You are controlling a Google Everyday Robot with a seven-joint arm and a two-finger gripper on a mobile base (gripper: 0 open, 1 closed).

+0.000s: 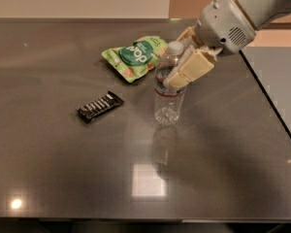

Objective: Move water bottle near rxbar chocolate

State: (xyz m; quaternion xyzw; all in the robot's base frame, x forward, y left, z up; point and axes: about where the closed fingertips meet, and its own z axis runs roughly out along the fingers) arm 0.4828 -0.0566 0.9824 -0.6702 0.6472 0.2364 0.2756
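The worktop is looked down upon obliquely and fairly closely from the near side of the claw, which is clasped around the water bottle.

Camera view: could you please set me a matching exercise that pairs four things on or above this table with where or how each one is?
Things:
1. water bottle
2. rxbar chocolate
3. green snack bag
4. gripper

Places or states:
A. black, lying flat on the table, left of the bottle
B. upright, clear, held between two fingers
C. lying further back on the table, behind the bottle
D. shut around the bottle's upper part, reaching in from the right

Pairs: 1-B, 2-A, 3-C, 4-D
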